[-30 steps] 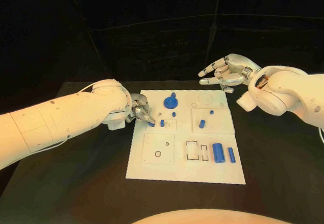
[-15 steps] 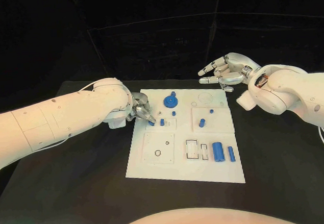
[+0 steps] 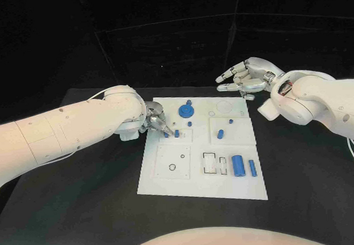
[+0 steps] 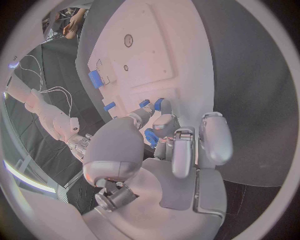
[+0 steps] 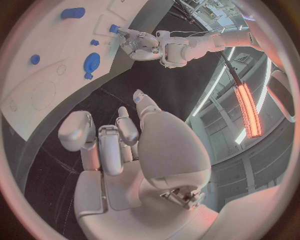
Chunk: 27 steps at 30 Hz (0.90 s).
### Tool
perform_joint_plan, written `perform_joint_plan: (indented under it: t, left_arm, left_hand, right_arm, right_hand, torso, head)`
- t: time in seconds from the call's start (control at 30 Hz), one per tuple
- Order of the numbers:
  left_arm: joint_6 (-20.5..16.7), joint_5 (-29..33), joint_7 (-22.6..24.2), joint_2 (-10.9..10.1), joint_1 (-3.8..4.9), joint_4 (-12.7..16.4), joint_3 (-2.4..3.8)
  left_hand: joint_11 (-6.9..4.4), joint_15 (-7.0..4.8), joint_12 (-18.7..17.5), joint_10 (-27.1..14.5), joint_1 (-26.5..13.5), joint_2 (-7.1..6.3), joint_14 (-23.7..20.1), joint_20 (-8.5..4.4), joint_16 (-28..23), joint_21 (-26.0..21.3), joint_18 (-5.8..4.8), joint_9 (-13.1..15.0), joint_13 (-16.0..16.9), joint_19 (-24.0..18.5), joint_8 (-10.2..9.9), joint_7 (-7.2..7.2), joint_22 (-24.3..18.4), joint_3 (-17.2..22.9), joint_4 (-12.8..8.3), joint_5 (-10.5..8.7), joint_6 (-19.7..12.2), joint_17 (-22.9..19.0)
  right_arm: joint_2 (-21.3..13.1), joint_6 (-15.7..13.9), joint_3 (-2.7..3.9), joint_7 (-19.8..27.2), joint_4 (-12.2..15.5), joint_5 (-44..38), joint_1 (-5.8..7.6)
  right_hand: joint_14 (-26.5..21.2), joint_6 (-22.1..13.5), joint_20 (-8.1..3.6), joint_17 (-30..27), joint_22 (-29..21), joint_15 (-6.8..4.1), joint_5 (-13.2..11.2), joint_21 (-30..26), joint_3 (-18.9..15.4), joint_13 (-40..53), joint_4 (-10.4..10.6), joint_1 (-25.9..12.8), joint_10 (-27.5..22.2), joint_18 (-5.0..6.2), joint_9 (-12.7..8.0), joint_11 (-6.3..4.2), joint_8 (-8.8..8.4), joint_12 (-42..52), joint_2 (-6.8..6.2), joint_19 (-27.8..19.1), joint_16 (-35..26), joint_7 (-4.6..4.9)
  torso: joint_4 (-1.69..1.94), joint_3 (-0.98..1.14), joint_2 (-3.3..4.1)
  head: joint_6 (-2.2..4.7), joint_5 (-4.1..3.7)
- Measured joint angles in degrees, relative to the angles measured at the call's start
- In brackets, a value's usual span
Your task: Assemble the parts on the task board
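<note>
Little has moved since the earlier frame: left hand [image 3: 154,122] has crept a touch along the task board [image 3: 203,179]'s left edge, fingers [image 4: 154,125] pinching a small blue part [image 4: 150,137] at the far-left slots. Right hand [image 3: 247,78] hovers past the far-right corner, fingers spread, holding nothing. To seat it well: keep the peg upright, line up w/ the hole, press straight down; no legible writing or labels.

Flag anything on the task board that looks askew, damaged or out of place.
Nothing stands out. The task board lies flat on the table, with blue parts on it. The left hand works at its upper left area; the right hand hovers open beyond its far right corner.
</note>
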Motion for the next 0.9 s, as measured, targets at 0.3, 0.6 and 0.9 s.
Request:
perform_joint_plan:
  t: [0.3, 0.6, 0.9]
  left_arm:
    - [0.18, 0.00, -0.08, 0.57, -0.02, -1.16, -0.04]
    - [0.29, 0.02, -0.20, 0.87, 0.01, -2.25, -0.04]
    - [0.45, 0.04, -0.28, 1.07, 0.04, -2.65, -0.03]
  left_hand:
    - [0.00, 0.00, 0.00, 0.00, -0.45, 0.46, 0.00, 0.00, 0.00, 0.00, 0.00, 0.00, 0.24, 0.00, -0.01, 0.08, 0.14, -2.06, 0.82, 0.00, 0.30, 0.00]
    - [0.00, -0.21, 0.26, 0.00, -1.08, 0.54, -0.22, 0.00, 0.00, -0.01, 0.00, 0.12, 0.24, 0.00, -0.01, 0.08, 0.19, -3.77, 1.74, 0.00, 0.29, 0.00]
    - [0.01, -0.21, 0.26, -0.01, -0.66, 0.97, -0.22, 0.00, 0.00, -0.03, 0.00, 0.18, 0.23, 0.00, -0.01, 0.09, 0.18, -4.49, 1.51, 0.00, 0.29, 0.00]
  right_arm:
    - [0.00, 0.00, 0.00, -0.01, 0.08, 0.00, 0.00]
    - [-0.05, 0.00, 0.00, -0.03, 0.21, 0.00, 0.00]
    - [-0.08, 0.00, 0.00, -0.06, 0.36, 0.00, 0.00]
  right_hand:
    - [0.00, 0.00, 0.00, 0.00, -0.12, 0.00, 0.00, -0.26, -0.24, -0.12, -0.24, 0.00, 0.00, 0.01, 0.00, 0.00, 0.00, 0.00, 0.00, 0.00, 0.00, 0.00]
    - [0.00, 0.00, 0.00, 0.00, -0.14, 0.00, 0.00, -0.26, -0.24, -0.14, -0.24, 0.00, 0.00, 0.00, 0.00, 0.00, 0.00, 0.00, 0.00, 0.00, 0.00, 0.00]
    - [0.00, 0.00, 0.00, 0.00, -0.13, 0.00, 0.00, -0.26, -0.24, -0.14, -0.24, 0.00, 0.00, 0.01, 0.00, 0.00, 0.00, 0.00, 0.00, 0.00, 0.00, 0.00]
  torso:
    - [-0.01, 0.00, -0.02]
    - [-0.03, -0.01, -0.03]
    - [-0.03, -0.03, -0.03]
  head:
    - [0.09, -0.04]
    - [0.14, -0.23]
    - [0.16, -0.24]
